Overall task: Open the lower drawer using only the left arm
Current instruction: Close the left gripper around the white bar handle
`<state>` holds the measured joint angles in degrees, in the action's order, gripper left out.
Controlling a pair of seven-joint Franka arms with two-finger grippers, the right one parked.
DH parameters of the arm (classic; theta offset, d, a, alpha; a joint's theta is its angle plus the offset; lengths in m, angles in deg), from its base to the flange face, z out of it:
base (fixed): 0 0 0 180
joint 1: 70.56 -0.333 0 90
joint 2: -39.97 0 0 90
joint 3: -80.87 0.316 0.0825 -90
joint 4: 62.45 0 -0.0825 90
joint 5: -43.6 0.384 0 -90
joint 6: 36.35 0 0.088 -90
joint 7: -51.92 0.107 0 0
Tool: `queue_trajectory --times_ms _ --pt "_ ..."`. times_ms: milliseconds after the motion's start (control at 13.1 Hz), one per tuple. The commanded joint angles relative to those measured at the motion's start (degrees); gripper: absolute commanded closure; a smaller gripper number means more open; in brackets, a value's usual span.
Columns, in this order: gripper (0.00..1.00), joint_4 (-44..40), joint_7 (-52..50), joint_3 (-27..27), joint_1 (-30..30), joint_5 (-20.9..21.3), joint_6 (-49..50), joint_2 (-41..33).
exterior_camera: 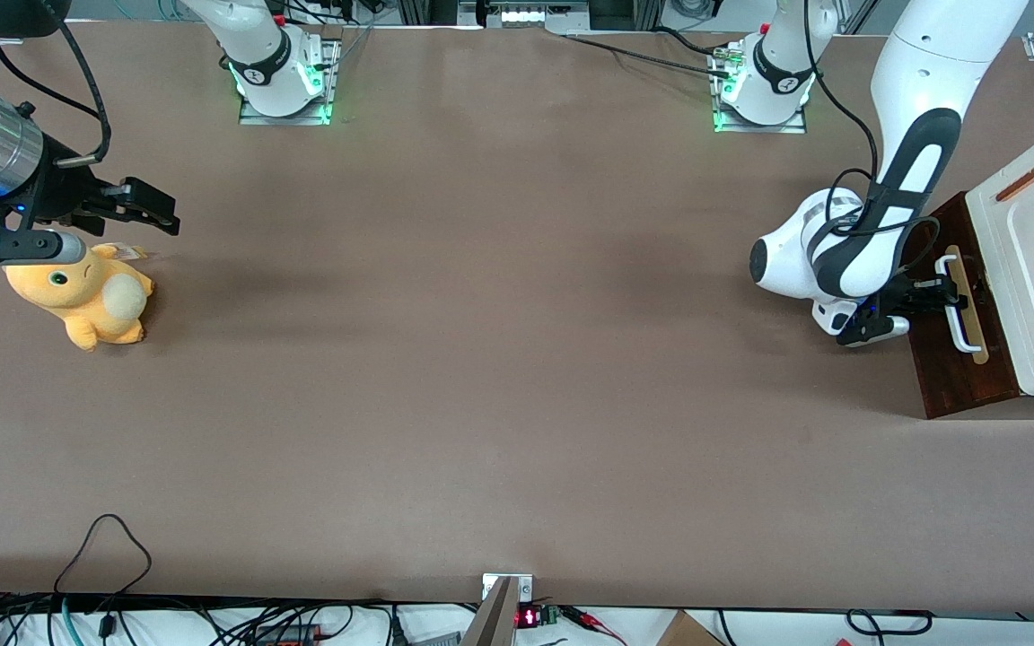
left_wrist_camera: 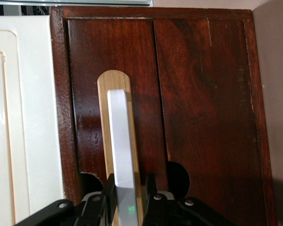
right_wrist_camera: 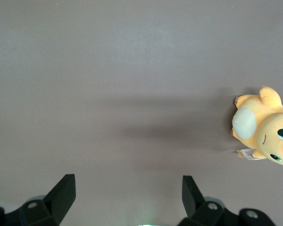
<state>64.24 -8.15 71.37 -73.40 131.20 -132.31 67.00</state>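
The left arm's gripper (exterior_camera: 946, 292) has its fingers (left_wrist_camera: 108, 190) clamped on the lower drawer's (exterior_camera: 952, 368) white handle (left_wrist_camera: 122, 155).

- The left arm (exterior_camera: 894, 179) is reached down from its base, its wrist bent low at the working arm's end of the table.
- The gripper (exterior_camera: 946, 292) is held level at the white bar handle (left_wrist_camera: 122, 155).
- Its fingers (left_wrist_camera: 111, 190) are closed against both sides of the handle.

A wide brown table (exterior_camera: 481, 359) with tangled cables (exterior_camera: 122, 619) along its near edge
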Motion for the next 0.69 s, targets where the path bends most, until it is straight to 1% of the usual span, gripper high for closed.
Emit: queue_trajectory --times_ms 0,153,305,381,458,610 --pt "0.73 -0.7 -0.4 0.5 0.3 1.2 0.1 0.7" --pt "0.73 -0.7 -0.4 0.6 0.2 1.2 0.1 0.7" --pt "0.82 -0.7 -0.5 0.6 0.2 1.2 0.1 0.7" --pt "0.89 -0.7 -0.6 0.6 0.2 1.2 0.1 0.6" --pt "0.99 -0.7 -0.8 0.5 0.3 1.2 0.1 0.5" --pt "1.00 -0.8 -0.8 0.4 0.7 1.0 0.1 0.1"
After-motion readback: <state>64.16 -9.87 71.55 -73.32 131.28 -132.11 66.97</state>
